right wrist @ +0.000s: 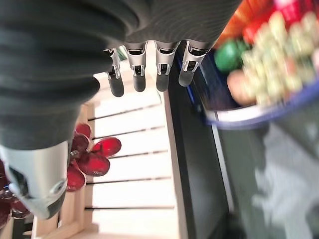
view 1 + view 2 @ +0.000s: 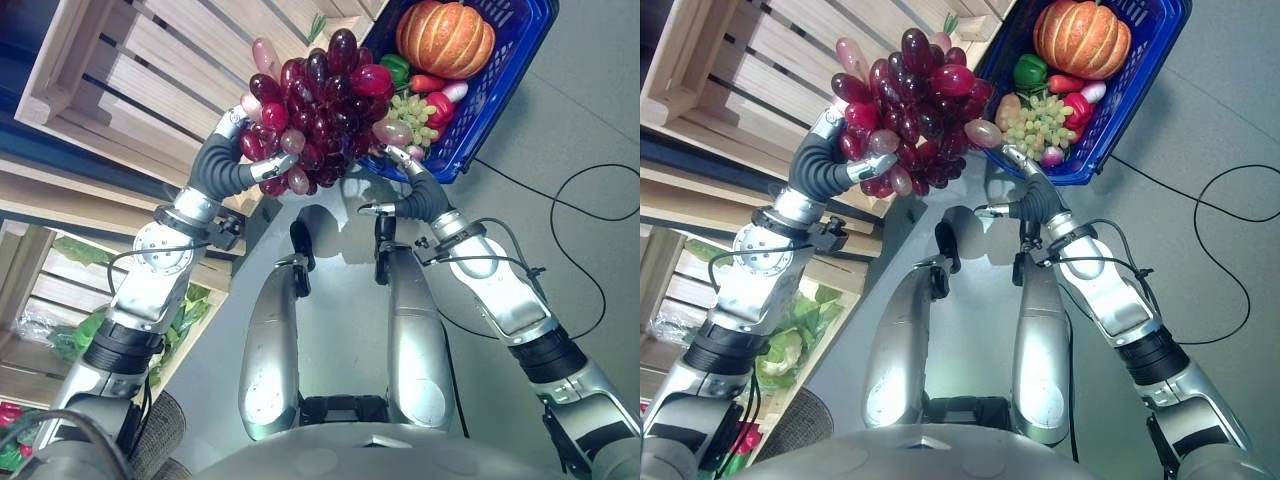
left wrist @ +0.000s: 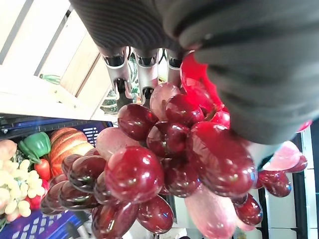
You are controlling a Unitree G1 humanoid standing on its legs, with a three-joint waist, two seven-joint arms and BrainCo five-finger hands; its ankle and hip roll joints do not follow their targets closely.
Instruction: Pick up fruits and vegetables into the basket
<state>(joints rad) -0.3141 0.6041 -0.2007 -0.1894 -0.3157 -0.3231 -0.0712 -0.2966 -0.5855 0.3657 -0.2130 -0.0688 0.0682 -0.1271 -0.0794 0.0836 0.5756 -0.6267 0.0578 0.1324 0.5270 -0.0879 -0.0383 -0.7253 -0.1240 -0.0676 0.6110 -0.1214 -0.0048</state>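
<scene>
Left hand (image 2: 232, 160) holds a large bunch of dark red grapes (image 2: 315, 110) raised in front of the wooden crate shelving (image 2: 130, 90), fingers curled in against the bunch; in the left wrist view the fingers (image 3: 142, 74) go into the top of the cluster (image 3: 169, 164) and the grapes hang down past the palm. The bunch sits just beside the near edge of the blue basket (image 2: 500, 90), touching or overlapping its rim in the head views; cannot tell which. Right hand (image 2: 405, 170) is up beside the basket's near rim, close to the grapes but holding nothing; in the right wrist view its fingers (image 1: 149, 74) run straight in a row, relaxed, with the thumb (image 1: 37, 184) set apart. Basket contents: an orange pumpkin (image 2: 445, 38) at the far end, a green pepper (image 2: 396, 68), a red pepper (image 2: 430, 83), a white-tipped radish (image 2: 455, 91), a bunch of pale green grapes (image 2: 415, 112), and a small red item (image 2: 440, 108) beside them. Leafy greens (image 2: 185, 315) lie in a lower crate at the robot's left. Floor (image 2: 560, 130) is grey.
</scene>
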